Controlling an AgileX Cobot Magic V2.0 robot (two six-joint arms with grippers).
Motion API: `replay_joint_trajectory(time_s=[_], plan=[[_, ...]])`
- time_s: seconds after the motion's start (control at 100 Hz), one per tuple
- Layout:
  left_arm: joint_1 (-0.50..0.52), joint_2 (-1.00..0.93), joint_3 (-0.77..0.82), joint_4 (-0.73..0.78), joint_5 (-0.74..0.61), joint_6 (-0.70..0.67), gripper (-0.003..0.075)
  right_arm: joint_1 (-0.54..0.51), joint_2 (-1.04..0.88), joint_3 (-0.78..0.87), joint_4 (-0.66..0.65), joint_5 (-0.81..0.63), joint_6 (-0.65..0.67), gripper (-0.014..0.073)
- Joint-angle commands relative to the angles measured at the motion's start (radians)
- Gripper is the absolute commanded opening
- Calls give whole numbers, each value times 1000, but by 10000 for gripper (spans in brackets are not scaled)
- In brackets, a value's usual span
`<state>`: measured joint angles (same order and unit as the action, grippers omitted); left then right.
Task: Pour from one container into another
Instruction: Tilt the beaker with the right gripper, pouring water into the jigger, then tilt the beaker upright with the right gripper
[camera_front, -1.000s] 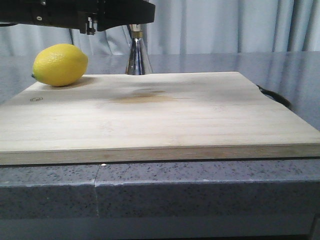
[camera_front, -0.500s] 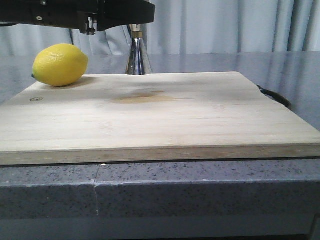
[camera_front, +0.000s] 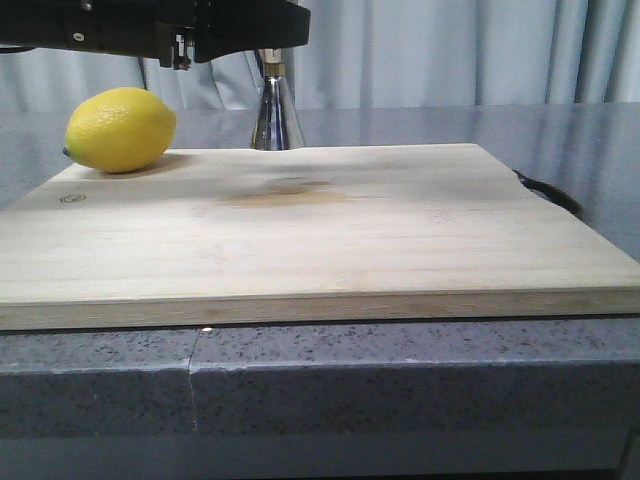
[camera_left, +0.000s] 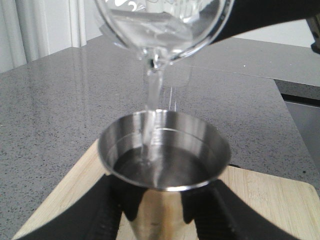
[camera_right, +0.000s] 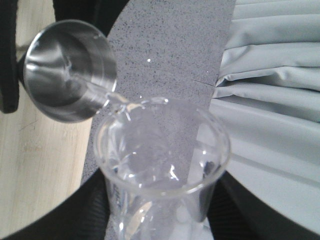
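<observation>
The steel jigger (camera_left: 165, 165) stands at the far edge of the wooden board, and my left gripper (camera_left: 160, 215) is shut on its upper cone. In the front view only the jigger's lower cone (camera_front: 277, 115) shows, below the black arm. The clear glass beaker (camera_right: 160, 165) is tilted above it, with my right gripper (camera_right: 160, 220) shut on its body. A thin stream of clear liquid (camera_left: 151, 100) runs from the beaker's spout (camera_left: 160, 30) into the jigger's cup (camera_right: 67, 67), which holds liquid.
A yellow lemon (camera_front: 120, 129) lies on the far left corner of the wooden board (camera_front: 320, 230). The board sits on a grey speckled counter (camera_front: 400, 380). Pale curtains (camera_right: 280, 75) hang behind. A black cable (camera_front: 550, 192) lies by the board's right edge.
</observation>
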<state>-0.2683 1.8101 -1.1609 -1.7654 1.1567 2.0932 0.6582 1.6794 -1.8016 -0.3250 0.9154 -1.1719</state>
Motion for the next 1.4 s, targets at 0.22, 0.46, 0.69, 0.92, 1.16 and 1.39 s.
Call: replay_joint_trajectory(time_s=[0.22,0.46,0.69,0.92,1.16,1.39], plan=[[-7,-41,-31,-99,88,-6,274,0,-43,-34,-30,-68,-32,282],[-7,-41,-31,-99,88,-6,274,0,-43,-34,7,-57,27,282],[-7,-41,-31,-99,88,-6,274,-18,-43,-34,14,-45,371,282],[-7,-41,-31,-99,88,-6,274,-98,-67,-34,85,-38,730,282],[-7,-41,-31,-99,88,-6,274,-278,-134,67,506,-67,777,282],[-7,-41,-31,-99,88,-6,274,-324,-255,396,570,-384,775,282]])
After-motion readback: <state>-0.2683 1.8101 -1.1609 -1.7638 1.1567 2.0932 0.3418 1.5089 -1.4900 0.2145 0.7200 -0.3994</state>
